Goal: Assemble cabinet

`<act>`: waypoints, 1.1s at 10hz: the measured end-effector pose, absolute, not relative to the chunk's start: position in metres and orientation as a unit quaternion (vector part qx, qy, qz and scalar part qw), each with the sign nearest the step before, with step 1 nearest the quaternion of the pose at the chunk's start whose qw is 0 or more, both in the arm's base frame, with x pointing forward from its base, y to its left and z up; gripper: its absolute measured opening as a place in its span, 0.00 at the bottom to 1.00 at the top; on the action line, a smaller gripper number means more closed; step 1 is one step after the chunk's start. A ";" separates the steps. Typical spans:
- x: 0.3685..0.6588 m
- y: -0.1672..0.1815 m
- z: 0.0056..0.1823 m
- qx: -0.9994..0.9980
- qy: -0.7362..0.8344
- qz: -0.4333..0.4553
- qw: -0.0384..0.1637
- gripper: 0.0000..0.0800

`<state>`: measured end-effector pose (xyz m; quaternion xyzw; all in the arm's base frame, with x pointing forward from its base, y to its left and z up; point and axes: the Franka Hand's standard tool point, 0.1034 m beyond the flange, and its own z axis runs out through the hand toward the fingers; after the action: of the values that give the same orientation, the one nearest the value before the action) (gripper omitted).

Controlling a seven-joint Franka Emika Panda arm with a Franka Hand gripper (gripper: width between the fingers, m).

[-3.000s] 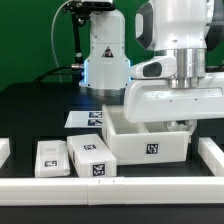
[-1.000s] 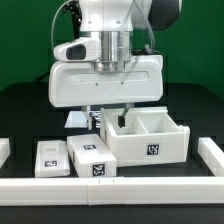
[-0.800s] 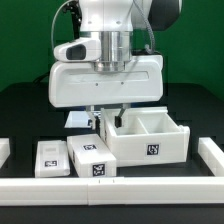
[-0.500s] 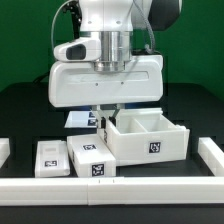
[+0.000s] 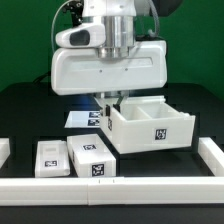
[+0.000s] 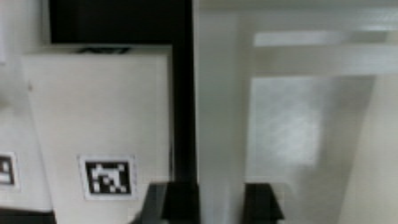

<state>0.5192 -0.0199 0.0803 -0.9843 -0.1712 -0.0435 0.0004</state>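
Cabinet (image 5: 150, 130): one item, white plastic, box-shaped. The open top is facing up, and an inner divider is splitting it into two compartments. The front face is carrying one black-and-white square tag (image 5: 160, 131). It is sitting slightly skewed over the black desk (image 5: 30, 110), toward the exterior view's right, with its lower front edge slanting. The base is not touching the desk. The claw (image 5: 109, 102) is clamping the wall on the exterior view's left, one finger on each side.
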 end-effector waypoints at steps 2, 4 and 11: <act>0.519 -0.021 0.078 -0.986 -0.162 -0.045 0.001 0.11; 0.521 -0.020 0.079 -0.985 -0.168 -0.043 0.001 0.11; 0.553 -0.016 0.096 -0.996 -0.072 -0.044 0.014 0.11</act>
<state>0.5533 -0.0157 0.0962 -0.9963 -0.0721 -0.0440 0.0138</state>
